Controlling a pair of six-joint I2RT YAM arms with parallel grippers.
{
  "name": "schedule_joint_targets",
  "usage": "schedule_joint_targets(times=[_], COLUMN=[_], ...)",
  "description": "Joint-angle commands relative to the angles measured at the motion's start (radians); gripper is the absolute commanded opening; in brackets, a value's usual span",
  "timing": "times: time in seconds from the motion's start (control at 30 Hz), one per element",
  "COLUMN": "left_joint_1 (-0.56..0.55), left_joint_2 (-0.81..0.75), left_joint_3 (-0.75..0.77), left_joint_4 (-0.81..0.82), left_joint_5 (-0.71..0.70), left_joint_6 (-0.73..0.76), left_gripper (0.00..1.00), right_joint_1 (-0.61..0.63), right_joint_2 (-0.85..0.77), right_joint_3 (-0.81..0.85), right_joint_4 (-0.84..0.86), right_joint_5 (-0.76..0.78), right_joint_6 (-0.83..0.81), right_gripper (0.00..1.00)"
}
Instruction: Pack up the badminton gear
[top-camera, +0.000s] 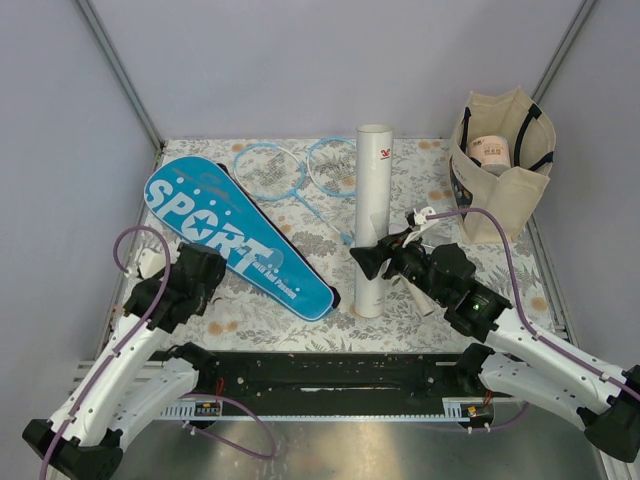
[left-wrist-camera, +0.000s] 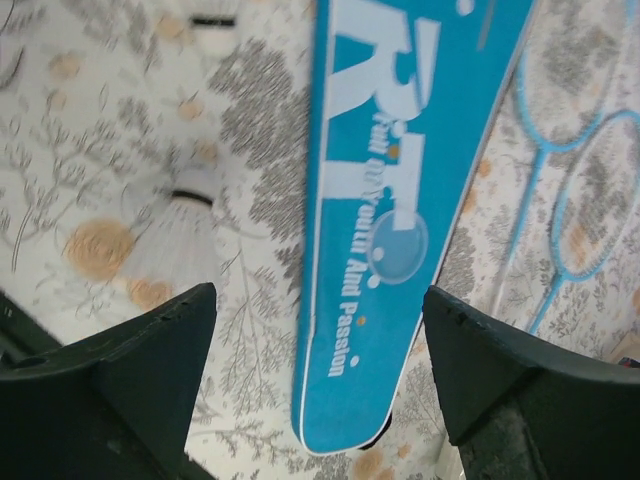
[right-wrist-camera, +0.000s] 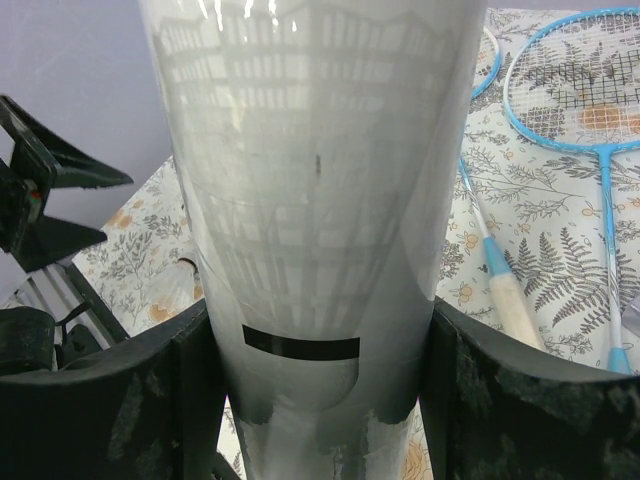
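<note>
The white tube (top-camera: 373, 190) stands about upright in the middle of the table. My right gripper (top-camera: 378, 262) is shut on its lower part, and both fingers press its sides in the right wrist view (right-wrist-camera: 320, 330). The blue SPORT cover (top-camera: 240, 235) lies flat to the left. Two light-blue rackets (top-camera: 300, 170) lie at the back. My left gripper (left-wrist-camera: 320, 340) hangs open near the cover with nothing between its fingers. A white shuttlecock (left-wrist-camera: 180, 235) lies on the cloth just left of the cover.
A beige tote (top-camera: 505, 170) with black handles stands at the back right with a roll inside. A second small white object with a black band (left-wrist-camera: 213, 20) lies farther along the cloth. Floral cloth (top-camera: 250, 310) covers the table; grey walls surround it.
</note>
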Motion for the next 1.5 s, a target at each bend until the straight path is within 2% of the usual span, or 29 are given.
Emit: schedule_joint_targets(times=[0.0, 0.17, 0.33, 0.6, 0.77, 0.87, 1.13, 1.33, 1.47], left_joint_1=[0.004, 0.003, 0.004, 0.004, 0.004, 0.004, 0.004, 0.006, 0.004], left_joint_2=[-0.029, -0.09, -0.198, -0.126, -0.115, -0.124, -0.147, -0.164, -0.166], left_joint_3=[-0.106, -0.247, -0.425, -0.466, -0.475, -0.493, -0.508, -0.466, -0.345], left_joint_4=[-0.081, 0.017, 0.215, 0.352, 0.37, 0.373, 0.412, 0.392, 0.352], left_joint_5=[0.158, 0.191, 0.169, 0.013, -0.073, -0.088, -0.128, -0.134, -0.167], left_joint_6=[-0.28, -0.344, -0.399, -0.363, -0.34, -0.334, -0.262, -0.185, -0.052], left_gripper=[0.88, 0.88, 0.86, 0.79, 0.64, 0.51, 0.33, 0.0, 0.0], right_joint_1=[-0.004, -0.004, -0.004, -0.004, -0.003, -0.004, -0.004, -0.004, -0.004], right_joint_2=[-0.014, -0.032, -0.045, -0.042, -0.035, -0.029, -0.035, -0.035, -0.011], right_joint_3=[0.015, 0.008, 0.005, 0.021, 0.021, 0.024, 0.03, 0.027, 0.036], right_joint_4=[0.068, 0.063, 0.051, 0.043, 0.043, 0.043, 0.034, 0.029, -0.004], right_joint_5=[-0.008, -0.002, 0.003, 0.008, 0.009, 0.015, 0.015, 0.018, -0.015], right_joint_6=[-0.019, -0.011, 0.0, 0.003, 0.007, 0.009, 0.03, 0.046, -0.003], right_gripper=[0.42, 0.42, 0.41, 0.41, 0.4, 0.4, 0.39, 0.38, 0.37])
